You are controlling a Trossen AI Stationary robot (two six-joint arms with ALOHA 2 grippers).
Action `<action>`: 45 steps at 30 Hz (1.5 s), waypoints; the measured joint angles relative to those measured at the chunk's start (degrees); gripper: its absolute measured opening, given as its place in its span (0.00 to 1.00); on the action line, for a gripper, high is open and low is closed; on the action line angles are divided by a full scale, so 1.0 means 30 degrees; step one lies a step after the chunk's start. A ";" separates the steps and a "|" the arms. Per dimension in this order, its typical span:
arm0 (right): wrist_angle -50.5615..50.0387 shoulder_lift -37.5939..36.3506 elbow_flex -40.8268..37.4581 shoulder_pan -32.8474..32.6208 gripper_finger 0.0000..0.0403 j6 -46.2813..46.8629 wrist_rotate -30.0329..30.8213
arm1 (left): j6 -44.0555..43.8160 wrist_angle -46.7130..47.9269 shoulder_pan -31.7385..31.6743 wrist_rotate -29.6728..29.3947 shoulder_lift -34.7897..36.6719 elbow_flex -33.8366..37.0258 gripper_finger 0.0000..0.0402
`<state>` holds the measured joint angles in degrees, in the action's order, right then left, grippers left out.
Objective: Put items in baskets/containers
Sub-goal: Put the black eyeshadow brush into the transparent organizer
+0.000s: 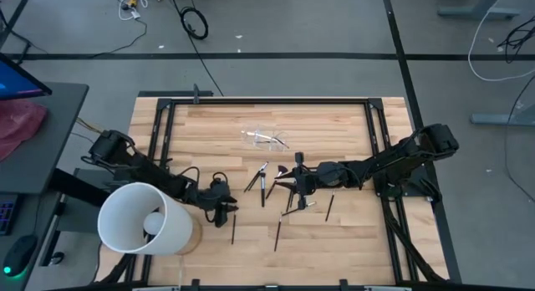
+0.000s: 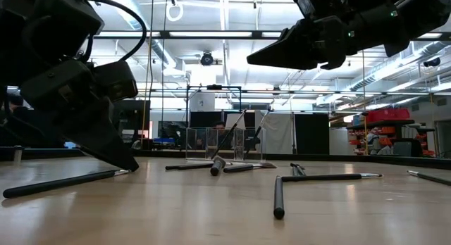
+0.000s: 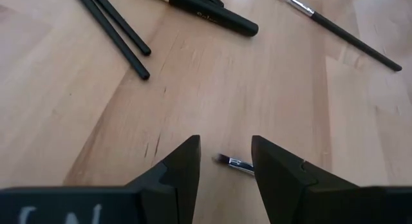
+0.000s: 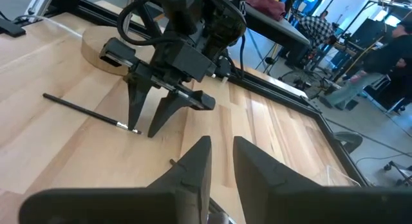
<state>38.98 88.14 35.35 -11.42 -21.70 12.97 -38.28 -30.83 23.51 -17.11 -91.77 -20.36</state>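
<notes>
Makeup brushes scattered on wooden surface; no legible writing.
Left gripper fingers spread astride one brush; right gripper fingers parted, empty.

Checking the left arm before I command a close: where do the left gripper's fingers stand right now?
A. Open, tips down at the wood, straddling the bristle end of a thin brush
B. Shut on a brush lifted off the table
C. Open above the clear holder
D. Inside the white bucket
A: the left wrist view shows the left gripper open with the brush tip lying on the wood between its fingers; the right wrist view agrees.
</notes>
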 joint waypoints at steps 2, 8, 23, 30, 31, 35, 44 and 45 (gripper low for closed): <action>0.0000 0.0000 -0.0006 0.0000 0.17 -0.0004 0.0000 | -0.0033 0.0009 0.0001 -0.0083 0.0000 0.0000 0.36; 0.0000 0.0000 -0.0001 0.0000 0.17 -0.0005 -0.0004 | -0.0676 0.0047 -0.0007 -0.0344 -0.0007 0.0000 0.36; -0.0007 0.0000 -0.0002 0.0112 0.17 -0.0005 -0.2749 | -0.0620 0.0212 0.0503 -0.1166 -0.0013 0.0006 0.36; 0.1609 0.1339 0.0000 0.0272 0.20 0.0034 -0.4704 | -0.0321 0.0563 0.0539 -0.1569 0.1384 0.0072 0.36; 0.1969 0.1695 0.0031 0.0321 0.22 0.0048 -0.4726 | -0.0427 0.0614 0.0606 -0.1528 0.1565 0.0068 0.36; 0.2390 0.3655 0.1386 0.0598 0.31 0.0014 -0.5989 | -0.0071 0.1442 0.0616 -0.2008 0.2143 0.0058 0.36; -0.1727 0.9042 0.7778 0.0793 0.43 -0.1352 -0.8832 | 0.0081 0.3419 0.0107 -0.5878 0.2382 0.0051 0.36; -0.2392 0.9478 0.8404 0.0794 0.43 -0.1795 -0.8885 | -0.0029 0.3661 0.0074 -0.5884 0.2382 0.0051 0.36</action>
<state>31.81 116.57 60.57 -9.04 -27.09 -13.68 -38.37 -19.85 23.73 -34.76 -84.62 -20.21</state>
